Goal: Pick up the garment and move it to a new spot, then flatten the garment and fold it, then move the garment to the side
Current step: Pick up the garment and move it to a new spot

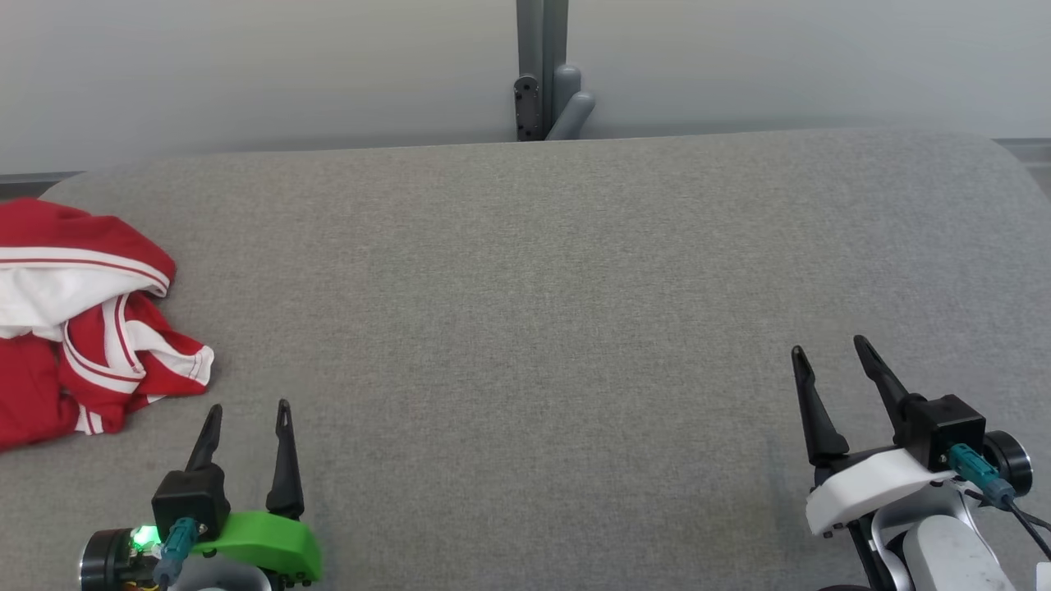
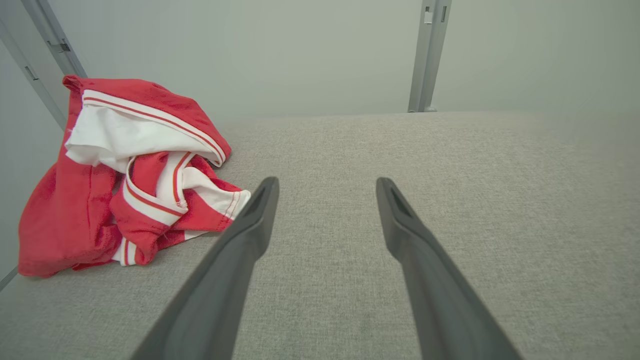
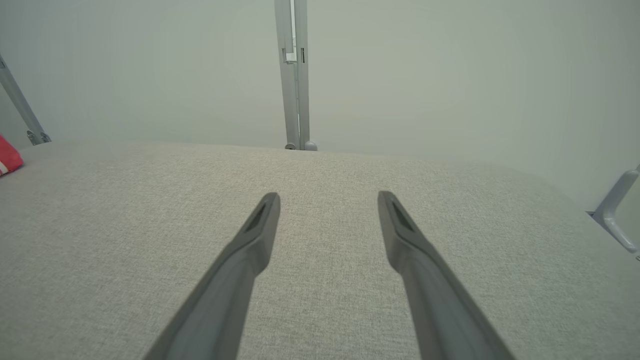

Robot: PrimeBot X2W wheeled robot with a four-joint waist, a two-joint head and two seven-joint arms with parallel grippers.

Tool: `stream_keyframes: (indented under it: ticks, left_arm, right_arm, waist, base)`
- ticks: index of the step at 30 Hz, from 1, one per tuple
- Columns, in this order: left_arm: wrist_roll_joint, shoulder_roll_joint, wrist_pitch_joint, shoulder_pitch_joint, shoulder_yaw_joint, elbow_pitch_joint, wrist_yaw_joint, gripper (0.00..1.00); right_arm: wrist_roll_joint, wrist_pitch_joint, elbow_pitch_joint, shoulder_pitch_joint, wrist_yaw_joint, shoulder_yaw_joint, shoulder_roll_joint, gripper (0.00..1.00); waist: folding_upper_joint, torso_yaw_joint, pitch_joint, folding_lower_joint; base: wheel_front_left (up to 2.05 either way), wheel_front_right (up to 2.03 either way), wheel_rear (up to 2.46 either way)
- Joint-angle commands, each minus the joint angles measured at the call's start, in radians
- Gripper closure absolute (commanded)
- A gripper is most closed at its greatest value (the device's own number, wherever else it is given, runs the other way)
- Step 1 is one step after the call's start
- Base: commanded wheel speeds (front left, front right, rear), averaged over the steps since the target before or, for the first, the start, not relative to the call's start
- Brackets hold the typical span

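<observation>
A red garment point(image 1: 74, 328) with white stripes and a white lining lies crumpled at the far left of the grey table point(image 1: 534, 312), partly cut off by the frame's edge. In the left wrist view the garment point(image 2: 125, 175) is a heap just left of the fingers. My left gripper point(image 1: 249, 409) hovers open near the table's front edge, a short way right of and nearer than the heap, touching nothing. My right gripper point(image 1: 829, 345) stands open at the front right, far from the cloth. A sliver of the garment point(image 3: 7, 157) shows at the right wrist view's left edge.
A grey upright post point(image 1: 542, 70) with a bracket rises behind the table's far edge against a pale wall. In the right wrist view a metal frame piece point(image 3: 617, 210) stands off the table's right side. The table's corners are rounded.
</observation>
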Motion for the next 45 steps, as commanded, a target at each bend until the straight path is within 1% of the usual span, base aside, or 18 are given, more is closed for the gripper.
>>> stream_keyframes:
  ticks: [1,5,17,21,23,25,29,32,36,38,39,40,45]
  left_arm:
    - [-0.007,-0.005,-0.003,0.021,0.004,-0.002,0.002,0.00]
    - [-0.009,-0.007,-0.003,0.029,0.048,0.004,-0.002,0.00]
    - [0.009,-0.010,-0.002,0.040,0.122,0.040,-0.027,0.00]
    - [0.006,-0.012,-0.002,0.045,0.150,0.044,-0.028,0.00]
    - [-0.006,-0.013,-0.002,0.053,0.176,0.037,-0.016,0.00]
    - [-0.014,-0.016,-0.002,0.055,0.190,0.025,-0.013,0.00]
    - [-0.019,-0.019,-0.002,0.053,0.190,0.025,-0.028,0.00]
    - [-0.023,-0.020,-0.002,0.023,0.175,0.047,-0.043,0.00]
    - [-0.061,-0.020,-0.002,-0.034,0.171,0.080,-0.058,0.00]
    - [-0.062,-0.020,-0.002,-0.088,0.175,0.092,-0.071,0.00]
    - [-0.062,-0.020,-0.002,-0.088,0.175,0.092,-0.071,0.00]
    - [-0.060,-0.018,-0.002,-0.118,0.180,0.096,-0.076,0.00]
    - [-0.053,0.027,-0.002,-0.300,0.186,0.119,-0.102,0.00]
  right_arm:
    - [0.003,-0.003,-0.001,0.000,0.000,0.004,-0.005,0.00]
    - [0.012,-0.003,0.001,-0.014,0.000,0.047,-0.007,0.00]
    - [0.045,-0.003,0.020,-0.045,0.000,0.143,0.016,0.00]
    - [0.056,-0.003,0.040,-0.065,0.000,0.173,0.016,0.00]
    - [0.061,-0.003,0.048,-0.085,0.000,0.195,0.013,0.00]
    - [0.073,-0.003,0.049,-0.100,0.000,0.206,0.004,0.00]
    - [0.091,-0.003,0.066,-0.118,0.000,0.215,-0.012,0.00]
    - [0.090,-0.003,0.065,-0.104,0.000,0.196,-0.030,0.00]
    - [0.085,-0.003,0.053,-0.119,0.000,0.200,-0.052,0.00]
    - [0.084,-0.003,0.043,-0.129,0.000,0.194,-0.070,0.00]
    - [0.084,-0.003,0.043,-0.129,0.000,0.194,-0.070,0.00]
    - [0.091,-0.003,0.039,-0.135,0.000,0.191,-0.074,0.00]
    - [0.091,-0.003,0.003,-0.175,0.000,0.196,-0.114,0.00]
  waist:
    - [0.0000,0.031,0.004,0.0000]
    - [0.0000,0.106,0.004,0.0000]
    - [0.0000,0.422,0.021,0.0000]
    - [0.0000,0.498,0.034,0.0000]
    - [0.0000,0.507,0.051,0.0000]
    - [0.0000,0.512,0.066,0.0000]
    - [0.0000,0.514,0.087,0.0000]
    - [0.0000,0.508,0.097,0.0000]
    - [0.0000,0.443,0.142,0.0000]
    - [0.0000,0.409,0.170,0.0000]
    - [0.0000,0.409,0.170,0.0000]
    - [0.0000,0.392,0.185,0.0000]
    - [0.0000,0.312,0.269,0.0000]
  base:
    - [0.00,0.00,0.00]
    - [0.00,0.00,0.00]
    - [0.00,0.00,0.00]
    - [0.00,0.00,0.00]
    - [0.00,0.00,0.00]
    - [0.00,0.00,0.00]
    - [0.00,0.00,0.00]
    - [0.00,0.00,0.00]
    - [0.00,0.00,0.00]
    - [0.00,0.00,0.00]
    - [0.00,0.00,0.00]
    - [0.00,0.00,0.00]
    - [0.00,0.00,0.00]
